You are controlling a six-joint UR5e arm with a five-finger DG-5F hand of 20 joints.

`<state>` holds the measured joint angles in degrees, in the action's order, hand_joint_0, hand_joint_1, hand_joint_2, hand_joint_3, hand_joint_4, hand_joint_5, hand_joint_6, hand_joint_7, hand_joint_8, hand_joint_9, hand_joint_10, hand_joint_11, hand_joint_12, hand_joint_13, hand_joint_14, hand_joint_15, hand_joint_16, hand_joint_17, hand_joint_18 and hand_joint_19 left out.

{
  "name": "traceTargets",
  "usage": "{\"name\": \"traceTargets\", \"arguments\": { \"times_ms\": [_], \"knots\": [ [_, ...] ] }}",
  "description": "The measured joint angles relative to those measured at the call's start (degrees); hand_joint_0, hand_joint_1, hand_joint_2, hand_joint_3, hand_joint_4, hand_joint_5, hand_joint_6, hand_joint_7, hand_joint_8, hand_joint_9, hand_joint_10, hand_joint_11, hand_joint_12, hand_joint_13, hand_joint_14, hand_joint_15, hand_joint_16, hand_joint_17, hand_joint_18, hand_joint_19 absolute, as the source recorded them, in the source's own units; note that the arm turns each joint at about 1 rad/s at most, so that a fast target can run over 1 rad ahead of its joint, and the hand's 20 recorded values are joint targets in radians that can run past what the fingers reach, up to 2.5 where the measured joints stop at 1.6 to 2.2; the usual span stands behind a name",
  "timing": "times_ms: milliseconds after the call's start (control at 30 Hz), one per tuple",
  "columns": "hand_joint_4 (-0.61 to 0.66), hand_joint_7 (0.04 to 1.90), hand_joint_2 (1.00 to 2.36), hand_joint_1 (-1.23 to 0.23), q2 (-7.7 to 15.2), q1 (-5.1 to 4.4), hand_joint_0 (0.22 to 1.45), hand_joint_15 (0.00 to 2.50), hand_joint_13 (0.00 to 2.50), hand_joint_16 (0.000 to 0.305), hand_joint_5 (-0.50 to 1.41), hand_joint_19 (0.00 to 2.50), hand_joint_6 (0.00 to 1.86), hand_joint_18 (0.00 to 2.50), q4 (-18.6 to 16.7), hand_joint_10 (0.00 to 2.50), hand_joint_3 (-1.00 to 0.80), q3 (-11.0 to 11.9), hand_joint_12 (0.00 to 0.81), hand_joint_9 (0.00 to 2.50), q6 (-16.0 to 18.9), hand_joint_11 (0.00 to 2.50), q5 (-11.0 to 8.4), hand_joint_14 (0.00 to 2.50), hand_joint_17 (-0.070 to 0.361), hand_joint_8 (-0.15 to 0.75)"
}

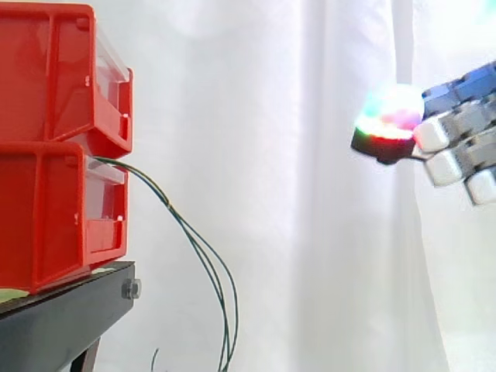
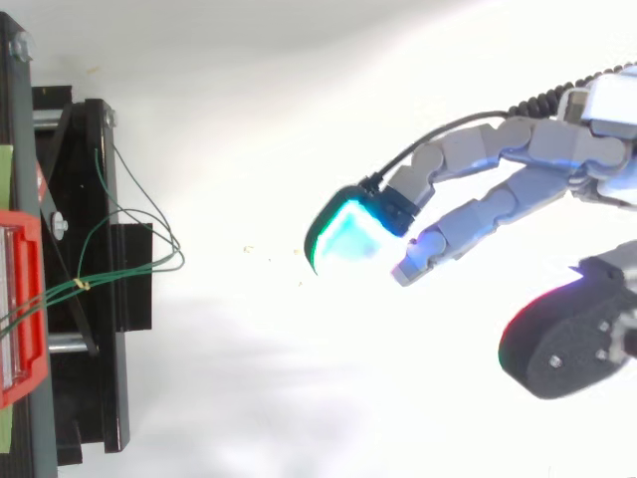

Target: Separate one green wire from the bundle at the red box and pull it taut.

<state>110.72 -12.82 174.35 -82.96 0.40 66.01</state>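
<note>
At the front of the lower red bin (image 1: 43, 213), the green wires (image 1: 208, 263) come out just under the upper red bin (image 1: 46, 74), i.e. from the gap btwn the two stacked bins. They run forward together as a bundle, then spread a little and hang down in a long curve past the edge of the black stand (image 1: 62, 314) and out of the side view's bottom. From above, the bundle crosses the stand w/ a small pale tie (image 2: 84, 286) round it close to the bin; beyond the tie the strands fan into loose loops over the stand's far side. No strand looks taut; all hang slack.

The hand (image 1: 457, 132) is at the right of the side view, about level w/ the upper bin's lower edge, well apart from the wires and touching nothing. In the top view its fingers (image 2: 518, 139) reach out nearly straight toward the bins, spread wide and holding nothing. One pad (image 2: 348, 231) glows cyan; the thumb (image 2: 567, 344) sits apart from them w/ a red-magenta rim. White curtain (image 1: 294, 194) behind.
</note>
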Motion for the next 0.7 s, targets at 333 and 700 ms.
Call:
{"name": "traceTargets", "arguments": {
  "times_ms": [333, 700],
  "knots": [
    [0.26, 0.68, 1.0, -0.56, 2.2, 1.02, 0.56, 0.17, 0.75, 0.032, -0.2, 0.23, 0.5, 0.66, -2.9, 0.0, -0.49, 0.0, 0.25, 0.77, -2.3, 0.19, -0.05, 0.01, 0.073, 0.282],
    [0.26, 0.68, 1.0, -0.55, 2.3, 1.43, 0.56, 0.18, 0.76, 0.032, -0.2, 0.24, 0.5, 0.66, -3.3, 0.0, -0.49, 0.0, 0.25, 0.77, -1.9, 0.19, -0.21, 0.01, 0.073, 0.285]
  ]
}}
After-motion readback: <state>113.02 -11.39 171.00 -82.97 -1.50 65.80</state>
